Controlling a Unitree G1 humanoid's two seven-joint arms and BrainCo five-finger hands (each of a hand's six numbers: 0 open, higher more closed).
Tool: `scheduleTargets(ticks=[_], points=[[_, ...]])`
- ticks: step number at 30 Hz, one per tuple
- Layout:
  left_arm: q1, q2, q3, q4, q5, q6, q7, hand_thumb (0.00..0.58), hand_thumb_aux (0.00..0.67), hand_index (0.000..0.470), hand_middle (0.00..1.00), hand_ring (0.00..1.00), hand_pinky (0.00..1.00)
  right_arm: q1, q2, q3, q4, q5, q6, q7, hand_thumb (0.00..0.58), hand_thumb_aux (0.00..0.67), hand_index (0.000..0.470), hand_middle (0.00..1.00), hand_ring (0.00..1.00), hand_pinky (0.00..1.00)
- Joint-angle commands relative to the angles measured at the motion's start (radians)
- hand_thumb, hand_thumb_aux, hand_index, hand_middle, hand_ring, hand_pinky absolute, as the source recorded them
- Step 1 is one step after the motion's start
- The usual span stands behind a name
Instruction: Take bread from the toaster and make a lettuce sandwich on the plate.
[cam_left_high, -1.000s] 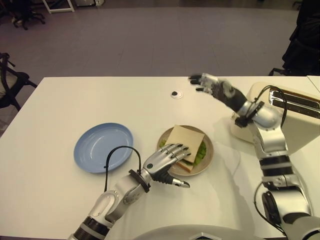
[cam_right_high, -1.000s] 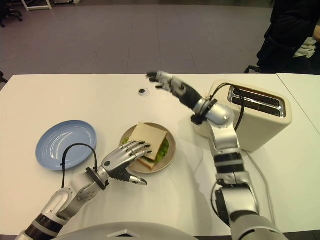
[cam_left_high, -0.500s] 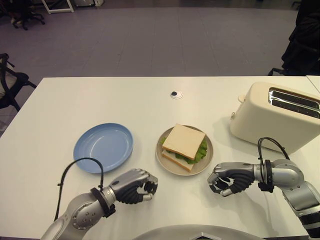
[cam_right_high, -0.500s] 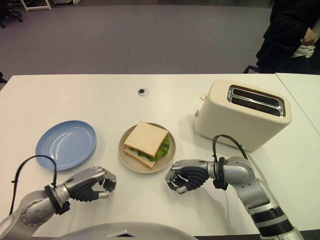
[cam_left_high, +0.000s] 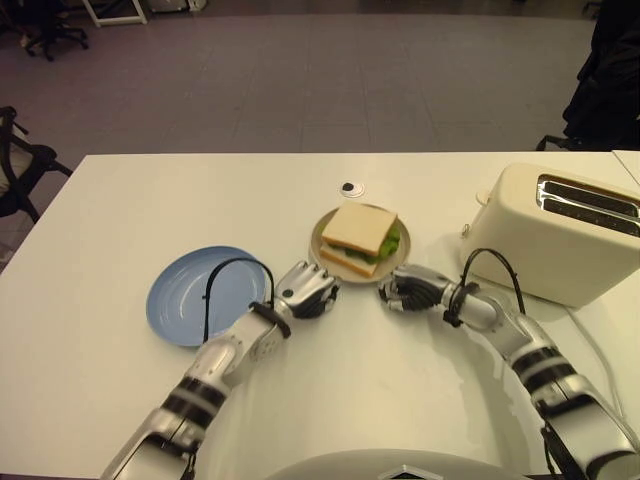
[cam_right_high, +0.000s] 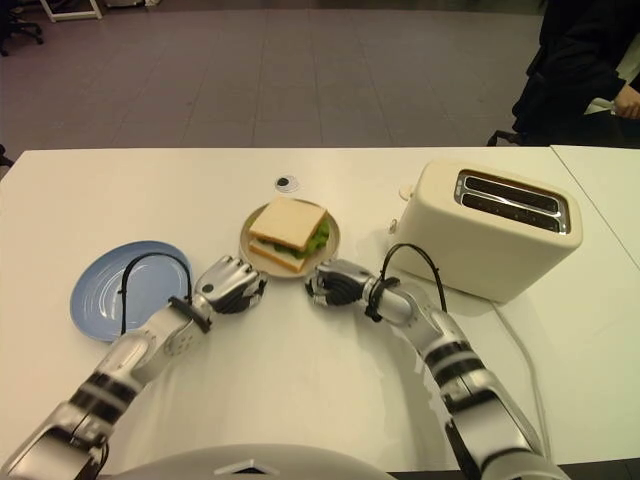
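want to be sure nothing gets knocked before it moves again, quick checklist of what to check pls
1. Sandwich complete, lettuce between the slices: ok.
2. Sandwich lies wholly on the tan plate: ok.
3. Left robot hand free: ok, curled, holding nothing, at the plate's near rim.
4. Right robot hand free: ok, curled, holding nothing, at the same rim.
5. Either hand touching the plate: cannot tell.
6. No bread sticking out of the toaster: ok.
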Motion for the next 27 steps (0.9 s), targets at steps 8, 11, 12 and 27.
scheduleTargets(ticks=[8,11,12,27], points=[[0.257,0.077,0.118,-0.461,-0.199,0.029,-0.022,0.355,0.252,0.177,0.82,0.82,0.82,0.169,-0.114,-0.102,-0.439,0.193,-0.043,0.030,0.018,0.011,0.007,0.55,0.55,0.55],[0.540,0.065,0.215,-0.839,-0.422,0.032,-0.084,0.000,0.000,0.000,0.52,0.52,0.52,0.330,-0.209,-0.188,-0.691,0.504,0.013,0.149,0.000,0.000,0.000,0.35,0.35,0.35],[0.605,0.047,0.214,-0.887,-0.556,-0.008,-0.074,0.000,0.000,0.000,0.34,0.34,0.34,0.368,-0.218,-0.209,-0.719,0.638,0.023,0.189,0.000,0.000,0.000,0.29,0.29,0.29],[0.596,-0.173,0.281,-0.600,-1.301,-0.135,-0.357,0.000,0.000,0.000,0.00,0.00,0.00,0.536,0.061,-0.295,-0.690,1.122,0.162,0.402,0.000,0.000,0.000,0.00,0.00,0.00]])
